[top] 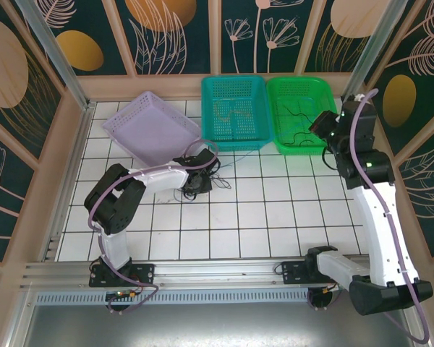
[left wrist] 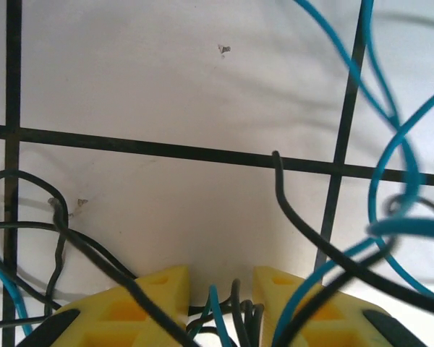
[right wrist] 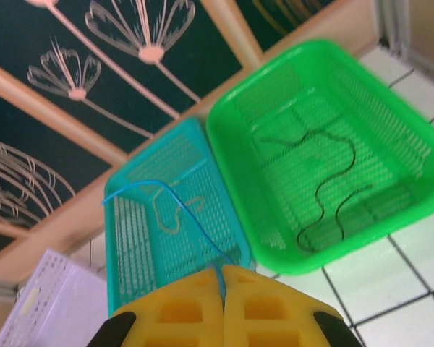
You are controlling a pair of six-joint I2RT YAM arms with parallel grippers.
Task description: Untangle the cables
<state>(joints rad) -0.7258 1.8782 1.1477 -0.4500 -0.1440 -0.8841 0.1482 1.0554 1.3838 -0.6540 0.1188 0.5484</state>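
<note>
Blue cable (right wrist: 166,189), hair-thin and springy, is the strand in work. The right gripper (right wrist: 223,289) has its yellow jaws fully closed on it, and from the pinch the strand arcs up and loops above the teal basket (right wrist: 126,246). This gripper hangs raised to the right of the teal basket, over the green basket (right wrist: 333,253) that adjoins it. The tangle (top: 218,177) lies on the white tiled table (top: 275,210) just in front of the teal basket, toward its left corner. The left gripper (left wrist: 220,307) is down on the tangle with jaws partway apart. Blue and black strands pass through the gap, which looks wider than the strands, so no firm clamp is evident. Judged step: draw the blue cable free of the tangle. Whether its far end is caught there cannot be told. Pull slowly along the line of the strand. Pin the knot down so that it does not lift as one mass. Stop if a second strand rises with the first. The cable material is thin, smooth and kinked into loose curls that hook on one another readily. A pale cable (right wrist: 156,213) lies inside the teal basket. A black cable (right wrist: 324,189) lies in an S-shaped squiggle in the green basket. Both baskets are rigid perforated plastic. A lilac basket (top: 155,130) sits askew to the left of the teal basket.
</note>
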